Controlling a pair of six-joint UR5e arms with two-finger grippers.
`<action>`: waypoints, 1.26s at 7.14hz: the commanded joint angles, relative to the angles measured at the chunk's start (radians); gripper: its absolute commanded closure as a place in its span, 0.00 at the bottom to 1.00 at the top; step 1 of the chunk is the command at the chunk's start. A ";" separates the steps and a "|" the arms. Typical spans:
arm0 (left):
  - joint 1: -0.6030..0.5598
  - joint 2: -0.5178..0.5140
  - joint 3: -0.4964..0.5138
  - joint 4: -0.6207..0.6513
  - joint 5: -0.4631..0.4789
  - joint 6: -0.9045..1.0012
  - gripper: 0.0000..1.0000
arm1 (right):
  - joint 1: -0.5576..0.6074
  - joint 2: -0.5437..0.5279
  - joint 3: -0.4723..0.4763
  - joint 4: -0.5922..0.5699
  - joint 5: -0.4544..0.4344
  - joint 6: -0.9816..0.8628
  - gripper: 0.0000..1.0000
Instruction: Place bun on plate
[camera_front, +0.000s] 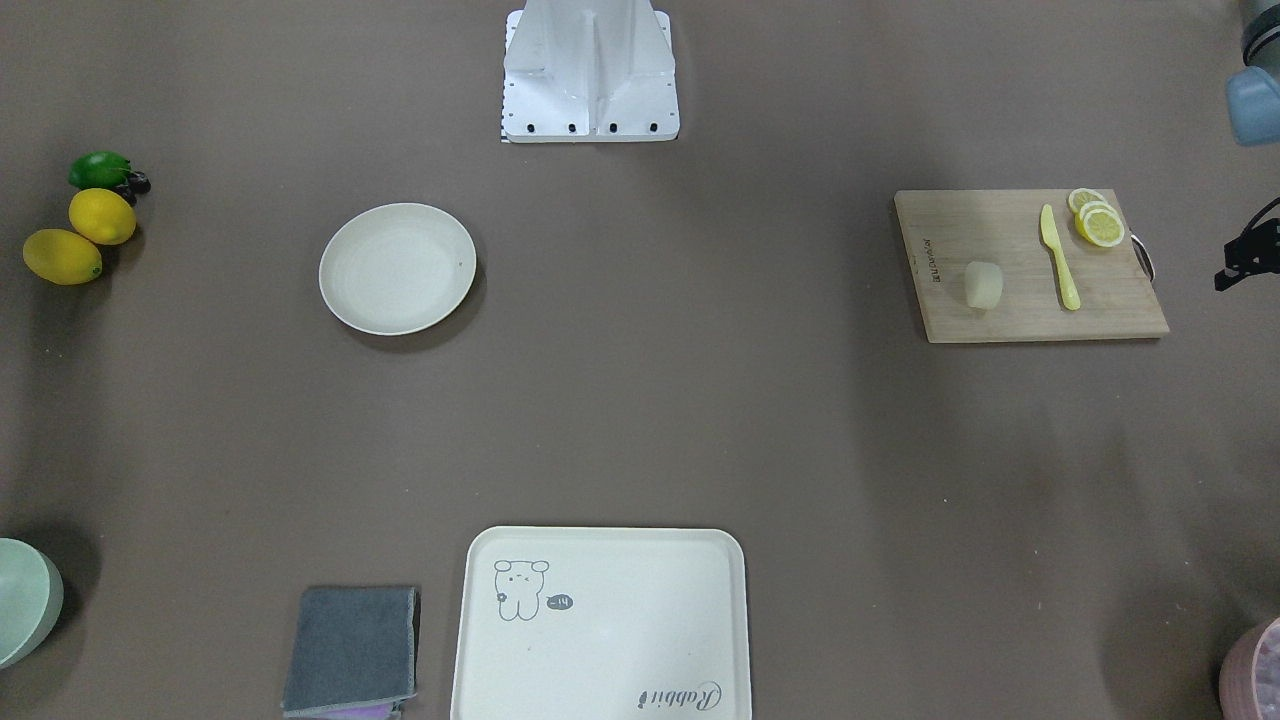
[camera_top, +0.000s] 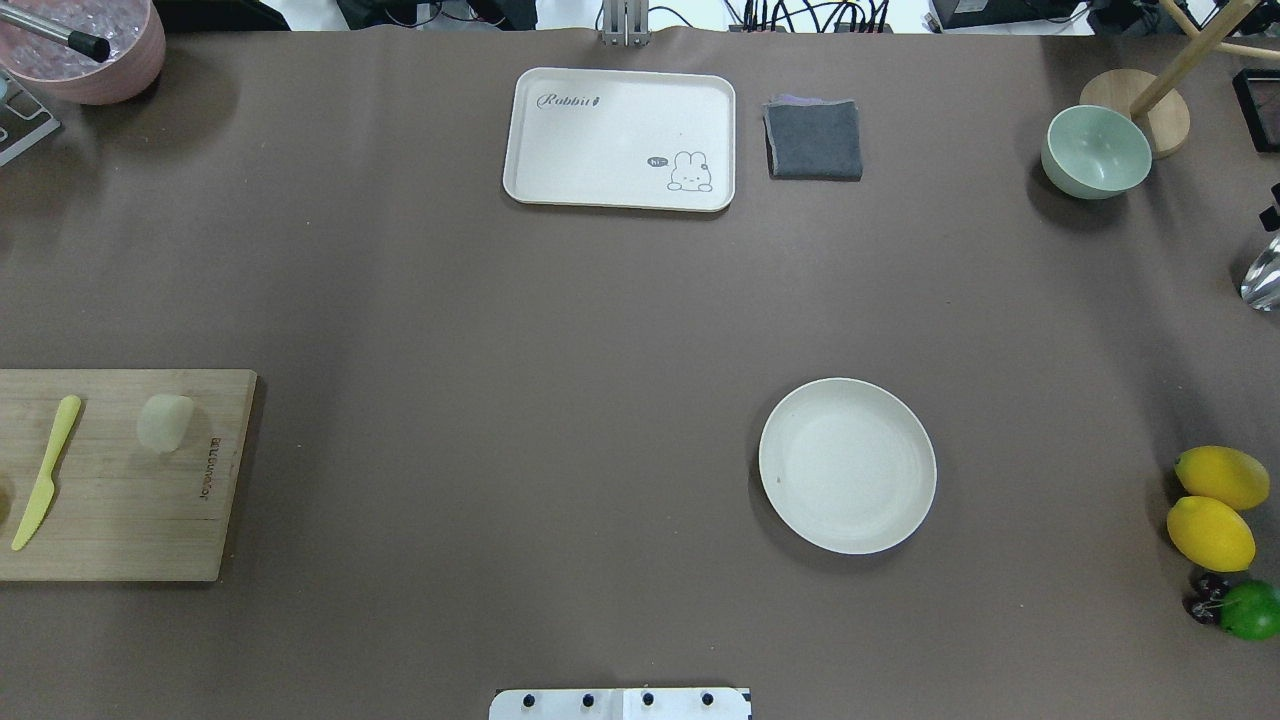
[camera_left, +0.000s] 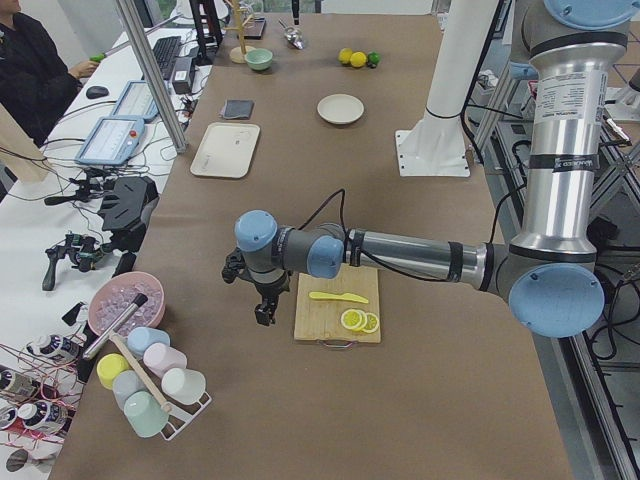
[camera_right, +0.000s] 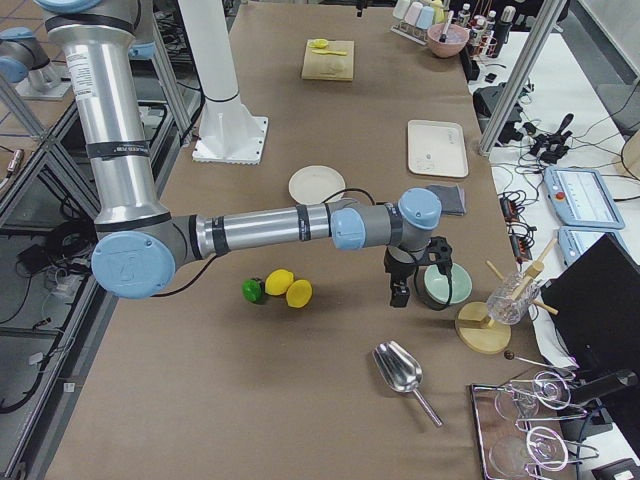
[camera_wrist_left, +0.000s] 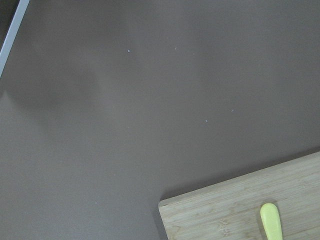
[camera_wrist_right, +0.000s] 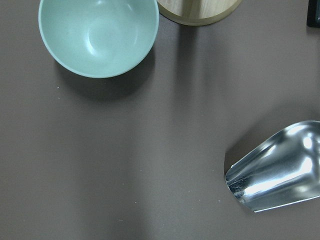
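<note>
The bun (camera_front: 983, 285) is a small pale block lying on a wooden cutting board (camera_front: 1000, 320), and it also shows in the overhead view as the bun (camera_top: 164, 422). The round off-white plate (camera_top: 847, 465) lies empty on the far half of the table from the board, plate (camera_front: 397, 268). My left gripper (camera_left: 263, 315) hangs above the table just past the board's outer end, apart from the bun. My right gripper (camera_right: 398, 295) hovers beside a green bowl, far from the plate. Both grippers are open. Neither wrist view shows fingers.
A yellow knife (camera_front: 1058, 257) and lemon slices (camera_front: 1098, 222) share the board. A rabbit tray (camera_top: 620, 138), grey cloth (camera_top: 813, 140), green bowl (camera_top: 1096, 150), metal scoop (camera_wrist_right: 277, 167), lemons and a lime (camera_top: 1251, 616) lie around the table's edges.
</note>
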 joint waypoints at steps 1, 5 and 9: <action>0.000 0.002 0.002 -0.001 0.005 0.002 0.02 | 0.000 -0.001 0.003 0.001 0.002 -0.003 0.00; 0.000 -0.001 -0.006 -0.004 0.051 0.001 0.02 | 0.000 -0.002 0.012 -0.001 0.015 0.010 0.00; 0.000 -0.001 -0.021 -0.012 0.045 0.001 0.02 | 0.000 -0.007 0.012 0.001 0.086 0.002 0.00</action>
